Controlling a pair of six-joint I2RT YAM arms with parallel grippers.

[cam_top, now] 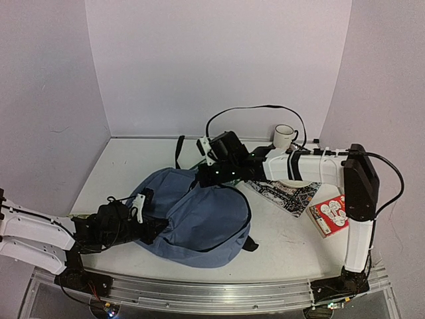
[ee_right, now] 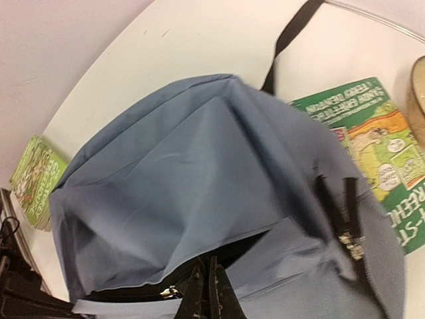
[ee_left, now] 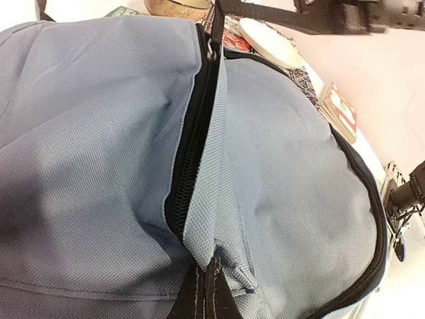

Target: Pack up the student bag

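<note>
I see the bag, soft woven slate-blue cloth with a black toothed zip, slumped in a rounded heap on the white table, left of centre. My left arm lies low along the near edge, and the left gripper is pinched tight on bag cloth at the zip's end. The right arm folds back across the table, and the right gripper is clamped on the bag's far edge.

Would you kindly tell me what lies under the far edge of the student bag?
A green illustrated book sticks out there, part of its cover hidden by the student bag. Whether anything else lies beneath, or inside the bag, cannot be seen.
</note>
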